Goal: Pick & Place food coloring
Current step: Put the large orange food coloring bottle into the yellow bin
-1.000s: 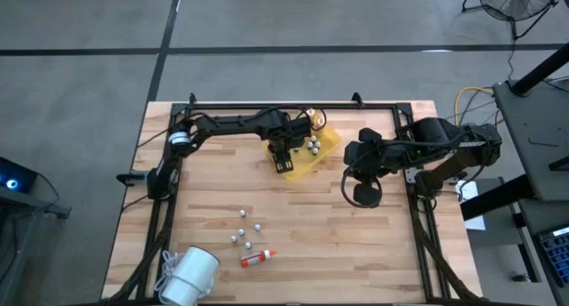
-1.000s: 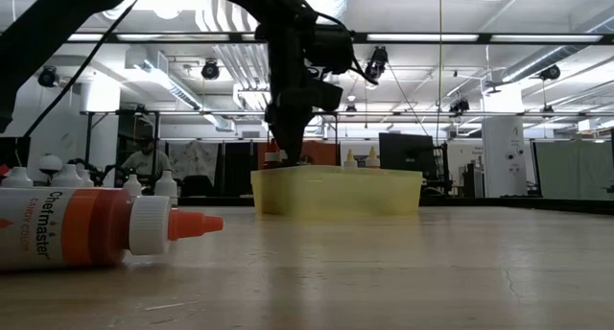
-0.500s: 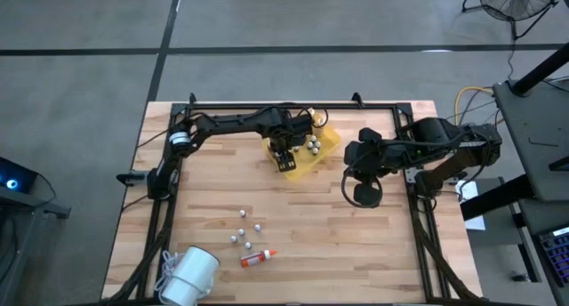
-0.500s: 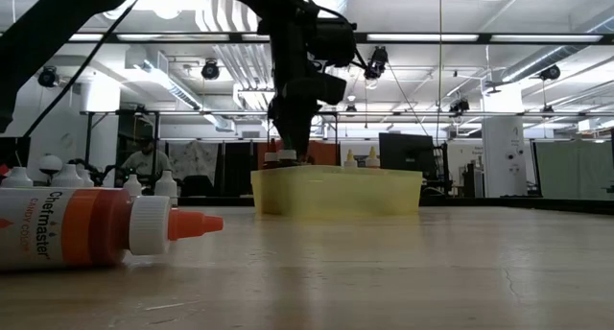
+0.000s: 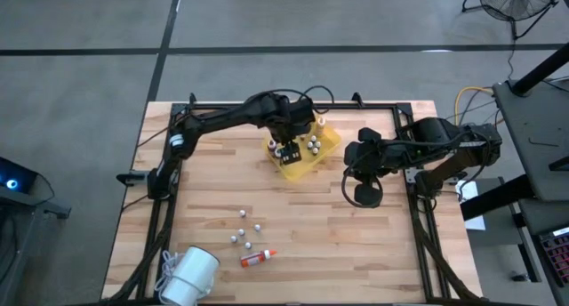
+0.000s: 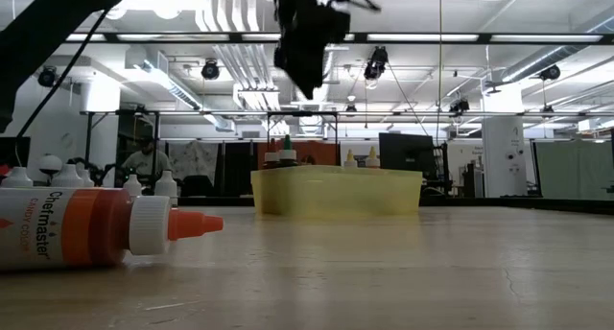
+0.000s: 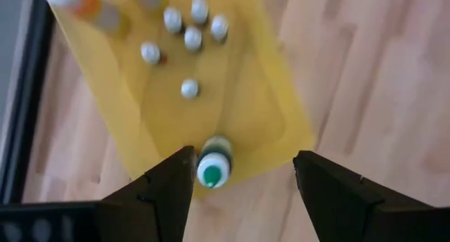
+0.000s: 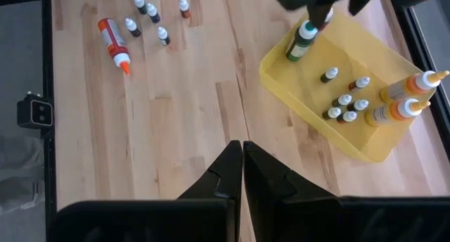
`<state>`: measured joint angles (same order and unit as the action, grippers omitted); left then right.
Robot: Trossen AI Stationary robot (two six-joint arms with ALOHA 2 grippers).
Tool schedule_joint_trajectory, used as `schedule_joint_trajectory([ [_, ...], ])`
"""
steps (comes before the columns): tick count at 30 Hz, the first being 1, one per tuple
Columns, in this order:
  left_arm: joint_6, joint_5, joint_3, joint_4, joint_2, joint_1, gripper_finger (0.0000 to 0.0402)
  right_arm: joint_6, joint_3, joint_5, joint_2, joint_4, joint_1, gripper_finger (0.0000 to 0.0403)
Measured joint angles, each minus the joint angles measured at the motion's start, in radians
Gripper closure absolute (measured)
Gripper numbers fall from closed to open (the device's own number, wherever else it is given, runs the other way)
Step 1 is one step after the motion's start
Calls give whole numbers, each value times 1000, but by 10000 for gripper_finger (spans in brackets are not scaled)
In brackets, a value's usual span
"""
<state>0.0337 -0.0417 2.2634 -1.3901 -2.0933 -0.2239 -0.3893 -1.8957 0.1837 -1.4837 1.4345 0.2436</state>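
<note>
Left gripper [image 7: 242, 173] hangs above the yellow tray [image 5: 327, 146], fingers spread and holding nothing, over a green-capped bottle [image 7: 212, 166] standing upright in the tray's corner. Right gripper [image 8: 242, 173] waits pinched shut beside the tray; an orange bottle [image 5: 257, 258] lies on the desk [image 5: 311, 235] well away from the tray

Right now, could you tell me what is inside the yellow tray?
The yellow tray holds a green-capped bottle upright near one corner, several small white-capped bottles, and two larger orange-tipped bottles. Their colours mostly can't be told.
</note>
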Motion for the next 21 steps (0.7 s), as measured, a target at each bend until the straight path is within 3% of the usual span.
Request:
schedule_joint_trajectory([
  [4, 26, 5, 95, -8, 5, 45, 184, 0, 0, 0, 0, 0, 0, 394],
  [21, 173, 5, -61, 80, 234, 263, 184, 53, 0, 0, -2, -9, 0, 394],
])
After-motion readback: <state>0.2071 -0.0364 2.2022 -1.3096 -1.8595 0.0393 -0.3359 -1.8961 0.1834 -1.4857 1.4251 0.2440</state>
